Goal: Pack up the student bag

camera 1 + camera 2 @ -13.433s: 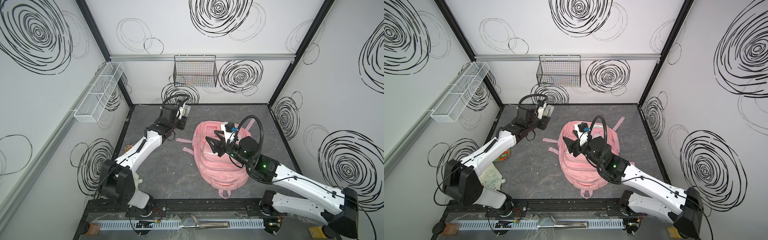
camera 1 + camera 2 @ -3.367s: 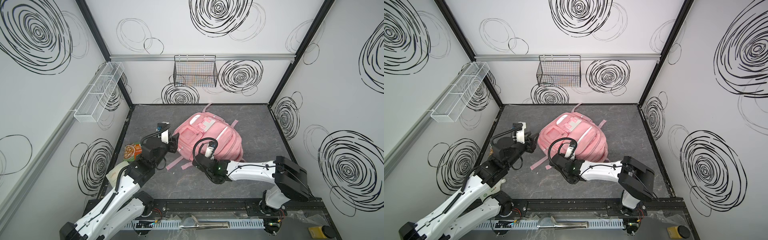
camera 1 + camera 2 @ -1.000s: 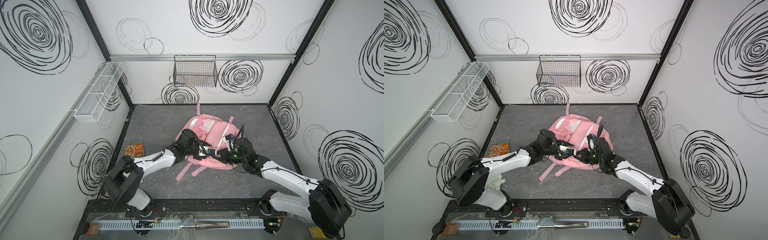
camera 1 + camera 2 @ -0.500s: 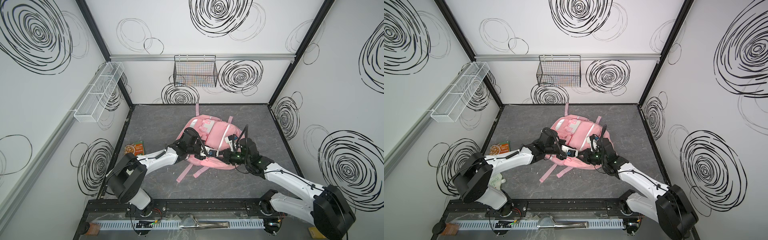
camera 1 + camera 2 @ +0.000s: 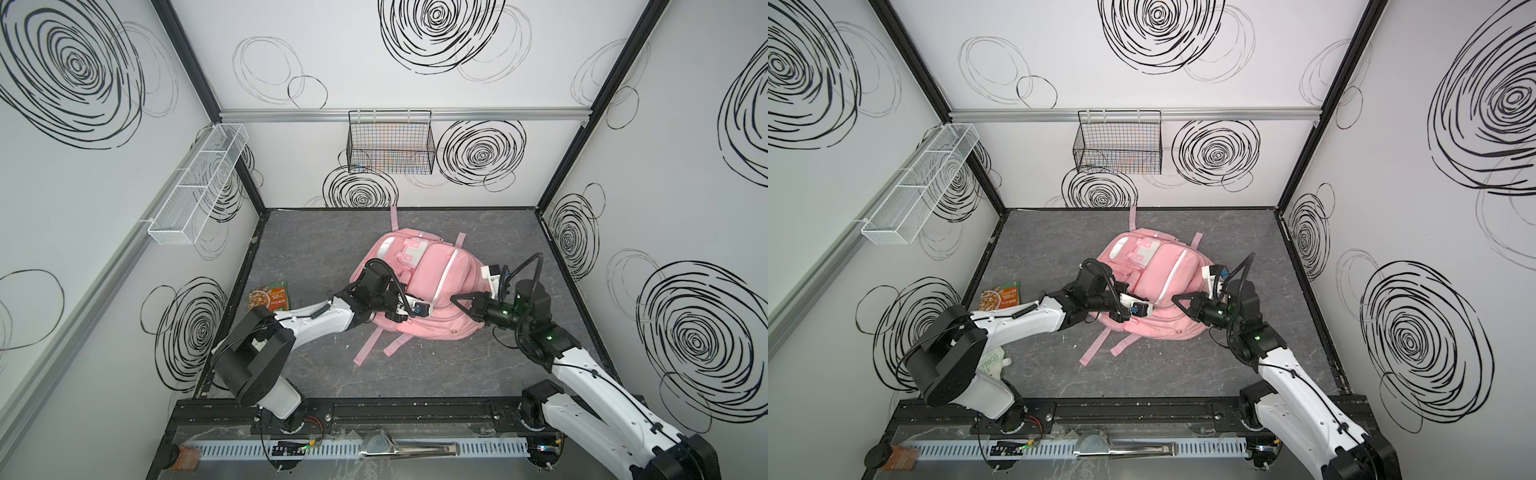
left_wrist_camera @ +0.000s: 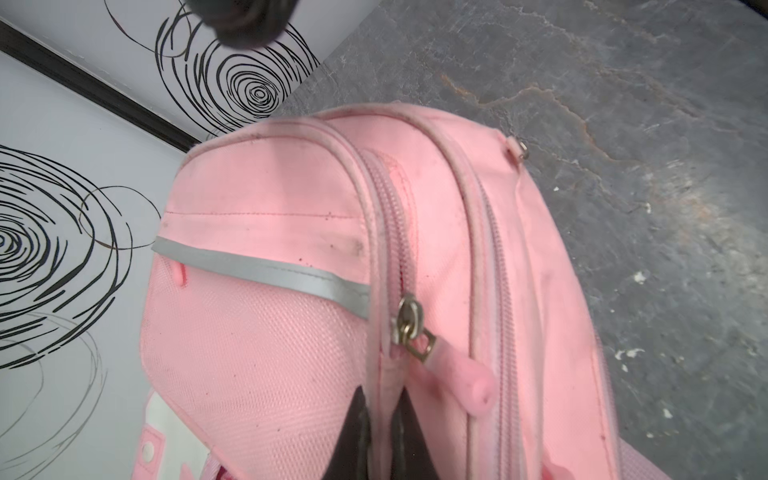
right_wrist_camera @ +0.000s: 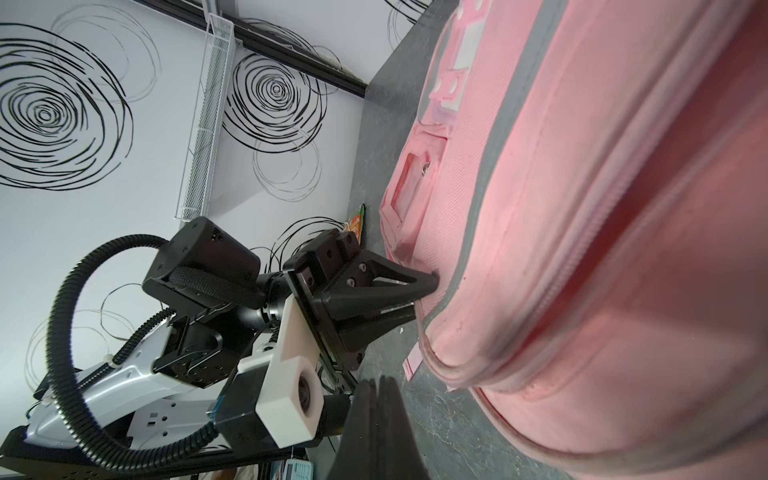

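The student bag [image 5: 436, 266] lies mid-worktop [image 5: 316, 374], nearer the back edge, its straps [image 5: 370, 345] trailing toward the front. The left end effector [image 6: 380, 399] pinches the seam beside its zipper. The right end effector [image 5: 454, 298], closed and empty, hangs just beside the bag. Open worktop runs along the front and right edges, and a snack packet [image 5: 270, 296] lies by the left edge.

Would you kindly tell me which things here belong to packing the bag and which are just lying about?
In the job: student bag; its zipper pull; left gripper, fingers pinching the bag's seam; right gripper, shut beside it.
Lying about: snack packet, untouched, perhaps for packing later; black wire basket; white mesh tray.
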